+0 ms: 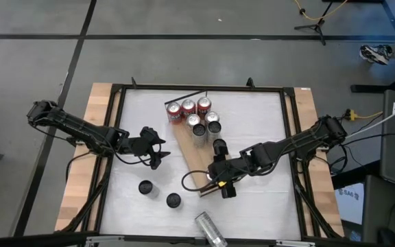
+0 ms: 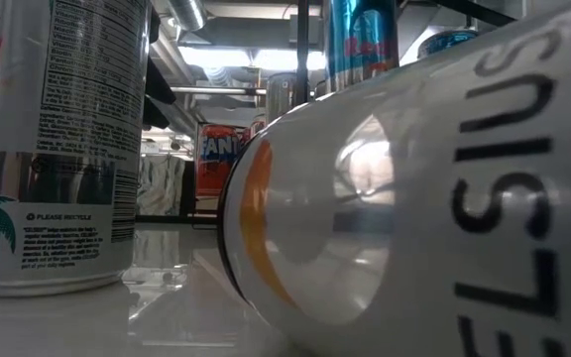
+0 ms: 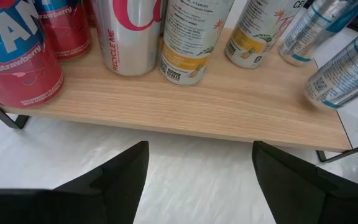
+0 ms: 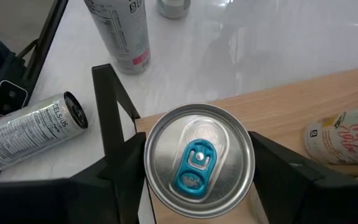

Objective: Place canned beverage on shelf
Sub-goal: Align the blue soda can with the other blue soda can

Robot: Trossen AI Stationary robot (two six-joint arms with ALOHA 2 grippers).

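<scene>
My right gripper [image 4: 197,163] clenches the blue-tab can [image 4: 197,162] over the shelf [image 4: 303,106] end; lower straight, release once seated, probably just clear of the edge.

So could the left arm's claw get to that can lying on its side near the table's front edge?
Probably yes. The left claw is open and holds nothing, and the tipped can lies apart on bare table, though two upright cans stand roughly between them.

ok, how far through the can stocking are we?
Done: six or so cans stand on the light-brown wooden shelf, including red strawberry cans. In hand: right gripper clamps a silver blue-tabbed can over the shelf's end. Left: two upright cans and a toppled silver can on the white tabletop. Left gripper open, empty.
</scene>
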